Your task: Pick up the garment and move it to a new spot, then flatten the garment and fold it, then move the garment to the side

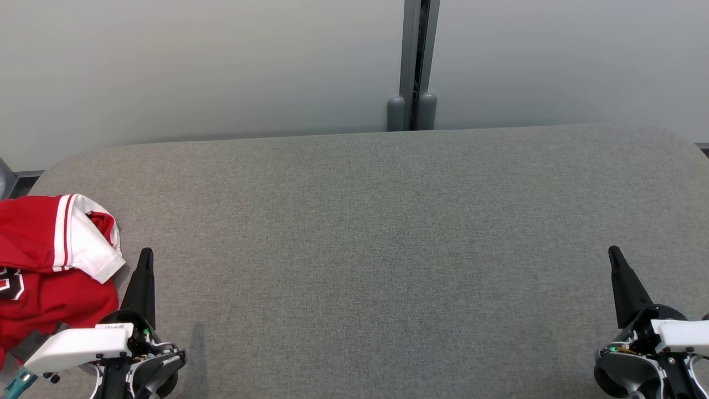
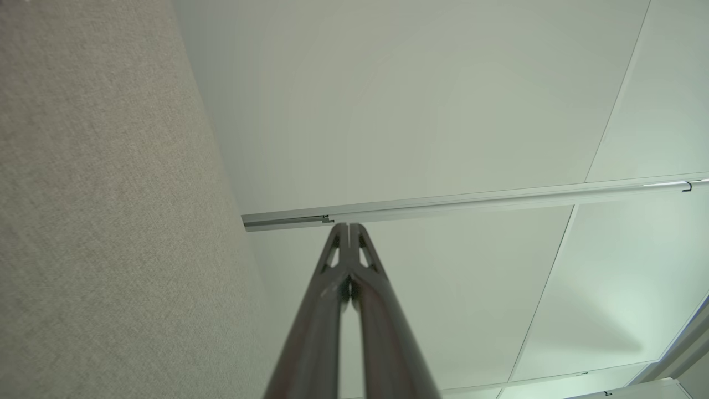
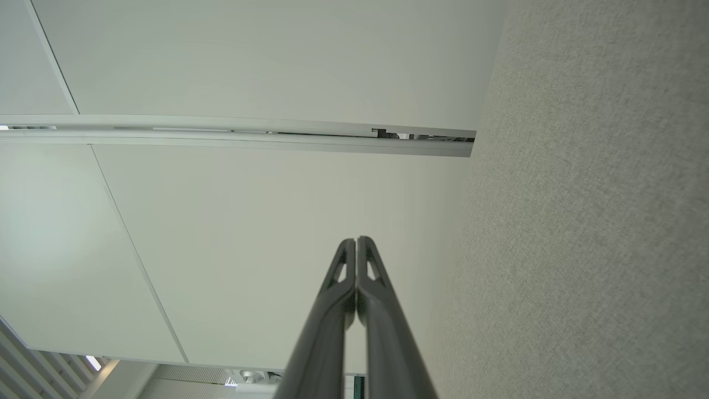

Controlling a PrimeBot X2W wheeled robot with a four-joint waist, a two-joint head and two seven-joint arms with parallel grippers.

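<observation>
Garment (image 1: 50, 266), red with white sleeve trim, lies heaped at the left end of the table (image 1: 388, 233), partly cut off by the frame, just beside the left gripper (image 1: 145, 255), jaws together, empty. Right gripper (image 1: 615, 254) sits well apart at far right, jaws likewise together, empty. Risk: reaching in with closed fingers would likely shove cloth off the left edge; a one-layer pinch may drag it unevenly
</observation>
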